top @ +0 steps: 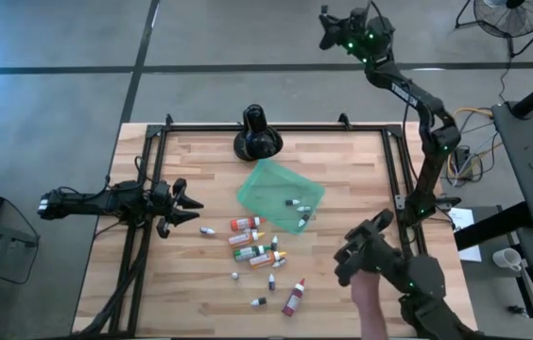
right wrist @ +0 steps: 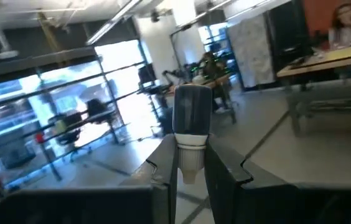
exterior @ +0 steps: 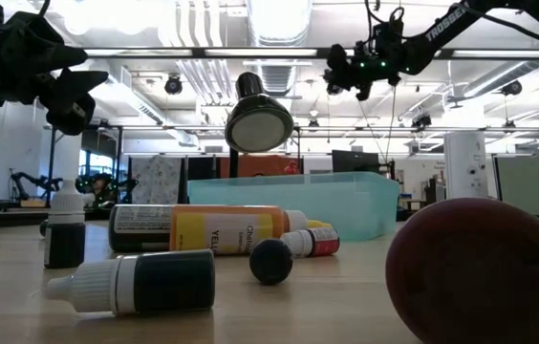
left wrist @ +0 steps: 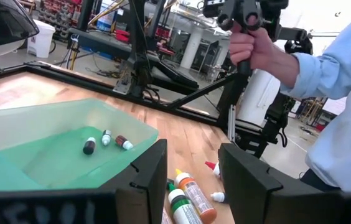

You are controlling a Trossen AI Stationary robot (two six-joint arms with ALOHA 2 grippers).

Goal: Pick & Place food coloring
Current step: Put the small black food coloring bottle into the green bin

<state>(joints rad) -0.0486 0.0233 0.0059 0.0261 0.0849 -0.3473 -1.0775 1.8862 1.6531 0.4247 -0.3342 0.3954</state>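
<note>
Several small food coloring bottles (top: 257, 250) lie loose on the wooden table, among them an orange one (top: 245, 224) and a red one (top: 293, 297). A few more (left wrist: 106, 138) lie inside the teal-green tray (top: 271, 184) at the table's middle. My right gripper (top: 327, 28) is high up beyond the table's far edge, shut on a dark bottle (right wrist: 193, 109). My left gripper (top: 189, 203) stays level over the table's left side, pointing toward the tray. It is open with nothing between its fingers (left wrist: 144, 180). My right gripper pinches the dark bottle by its white cap end (right wrist: 191, 146) between its two fingers. The dark body (right wrist: 193, 109) sticks out past the fingertips along their line. The fingers point about level, slightly upward. The bottle is lifted clear, far above the table.
A black round-based stand (top: 257, 132) sits at the table's far edge. A person's hand (top: 370, 293) grips a dark handle device (top: 366, 250) at the near right corner. A black frame (top: 276, 126) rims the table. A red round thing (exterior: 485, 272) lies close to the low camera.
</note>
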